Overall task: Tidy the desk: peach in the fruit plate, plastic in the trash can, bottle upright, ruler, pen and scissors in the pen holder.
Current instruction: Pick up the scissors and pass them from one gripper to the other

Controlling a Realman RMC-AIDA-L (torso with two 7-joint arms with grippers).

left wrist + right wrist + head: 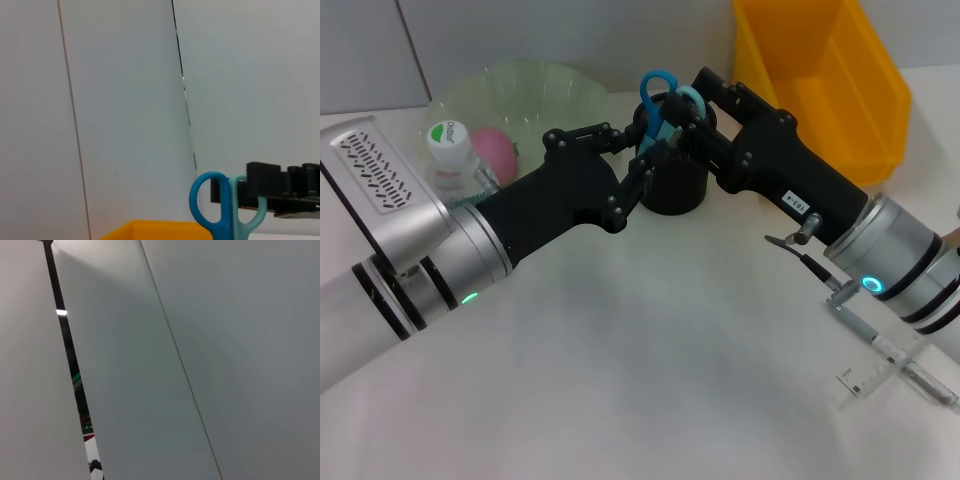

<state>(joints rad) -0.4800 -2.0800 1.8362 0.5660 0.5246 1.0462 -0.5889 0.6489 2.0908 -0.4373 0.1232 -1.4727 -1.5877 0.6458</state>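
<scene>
Clear plastic ruler [865, 378] at lower right looks light, thin, slippery: pinch its edges; right gripper is open, left gripper's state I cannot tell

The head camera looks down on the white surface [650, 360]; both wrist cameras face the far wall, and the left wrist view shares the blue-handled scissors [665, 95] [222, 207] with it.
</scene>
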